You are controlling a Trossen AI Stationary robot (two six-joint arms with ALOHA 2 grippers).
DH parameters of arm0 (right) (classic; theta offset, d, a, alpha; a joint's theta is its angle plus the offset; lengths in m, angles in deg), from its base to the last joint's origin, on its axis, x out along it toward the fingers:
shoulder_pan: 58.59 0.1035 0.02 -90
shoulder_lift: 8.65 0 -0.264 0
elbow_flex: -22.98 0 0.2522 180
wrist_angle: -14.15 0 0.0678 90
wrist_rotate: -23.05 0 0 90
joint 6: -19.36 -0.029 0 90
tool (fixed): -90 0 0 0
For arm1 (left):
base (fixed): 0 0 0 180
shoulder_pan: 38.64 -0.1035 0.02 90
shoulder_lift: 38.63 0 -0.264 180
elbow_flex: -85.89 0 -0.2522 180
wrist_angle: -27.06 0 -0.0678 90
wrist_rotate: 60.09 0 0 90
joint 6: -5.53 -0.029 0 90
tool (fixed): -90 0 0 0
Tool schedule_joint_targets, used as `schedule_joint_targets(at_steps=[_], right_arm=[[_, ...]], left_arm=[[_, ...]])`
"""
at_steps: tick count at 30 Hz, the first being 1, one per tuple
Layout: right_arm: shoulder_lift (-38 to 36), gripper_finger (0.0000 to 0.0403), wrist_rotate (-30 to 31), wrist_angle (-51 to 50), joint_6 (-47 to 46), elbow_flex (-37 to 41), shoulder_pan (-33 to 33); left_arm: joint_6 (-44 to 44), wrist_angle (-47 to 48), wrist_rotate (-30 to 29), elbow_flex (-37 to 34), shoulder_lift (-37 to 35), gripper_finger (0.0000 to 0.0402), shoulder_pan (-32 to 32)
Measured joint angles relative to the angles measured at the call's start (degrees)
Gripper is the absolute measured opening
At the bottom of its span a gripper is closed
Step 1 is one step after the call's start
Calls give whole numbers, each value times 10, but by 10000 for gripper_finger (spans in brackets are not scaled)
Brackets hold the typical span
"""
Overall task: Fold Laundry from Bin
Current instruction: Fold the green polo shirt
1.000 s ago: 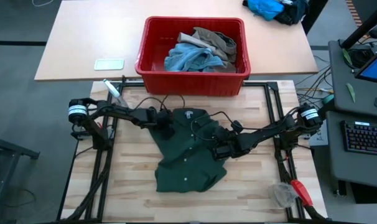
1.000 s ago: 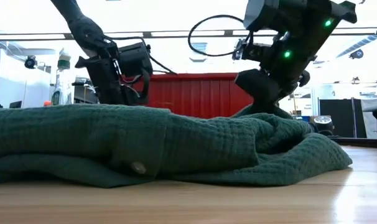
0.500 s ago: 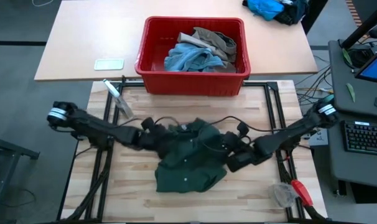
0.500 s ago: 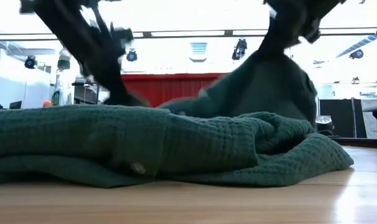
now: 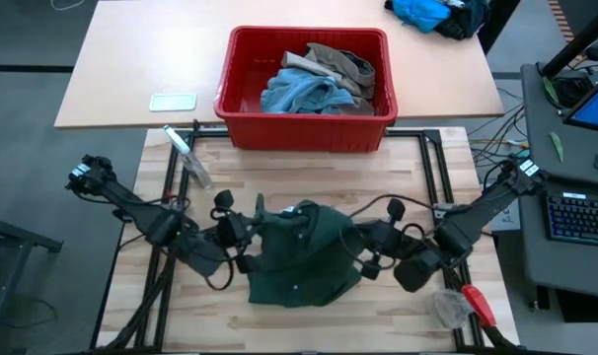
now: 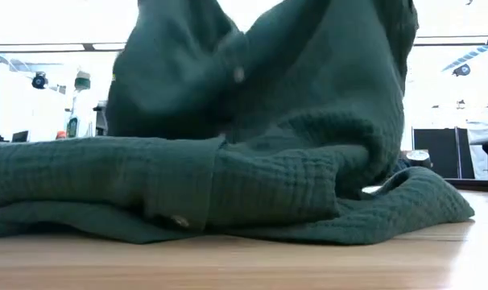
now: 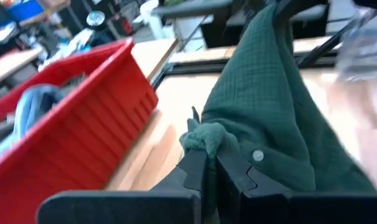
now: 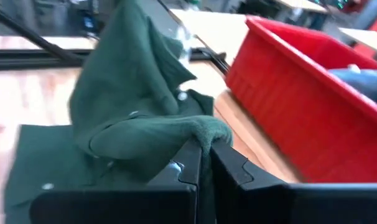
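A dark green buttoned garment [image 5: 301, 258] lies on the wooden table. Its far part is raised between my two grippers, while its near part [image 6: 188, 197] rests on the boards. My left gripper [image 5: 256, 231] is shut on the raised cloth's left end. My right gripper [image 5: 358, 241] is shut on its right end. Behind the table stands the red bin [image 5: 242, 104], holding a light blue denim piece [image 5: 301, 94] and a khaki piece [image 5: 343, 62]. My left gripper pinches a bunched wad of the green cloth [image 7: 204, 138] between its two fingers [image 7: 193, 169], several layers thick. The fingers slant slightly downward. The garment hangs from them in a slack drape, its lower part on the table. My right gripper pinches a rolled fold of the green cloth [image 8: 204, 129] between its two fingers [image 8: 190, 163], near a button. The fingers slant slightly downward, and the cloth drapes away from them down to the table.
A clear bottle-like object [image 5: 187, 158] lies at the table's far left corner. A clear lump [image 5: 449, 308] and a red-handled tool [image 5: 479, 304] lie at the near right. On the far table are a white flat object [image 5: 173, 101] and a bright blue cloth heap [image 5: 429, 12].
Both grippers have risen and drawn back toward the table's near edge. The left gripper has taken hold of the garment's far left part. The garment's far part has been lifted and pulled up; its near part stays on the table.
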Motion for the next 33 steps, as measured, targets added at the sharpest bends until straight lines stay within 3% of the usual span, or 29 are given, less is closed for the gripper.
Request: schedule_joint_targets(at_steps=[8, 12, 26, 29, 33], right_arm=[[-6, 12, 0, -6, 103, -111, 55], [-5, 12, 0, -7, 150, -167, 63], [-5, 12, -3, -4, 287, -361, 64], [-4, 12, -22, -4, 301, -396, 64], [-2, 12, -126, -4, 305, -432, 63]], left_arm=[[-75, 80, -13, 178, 38, 0, 35], [-138, 96, -41, 272, 61, 0, 42], [-376, 105, -50, 634, 172, 0, 43], [-484, -17, -88, 599, 156, 0, 42], [-586, -106, -132, 586, 146, 0, 42]])
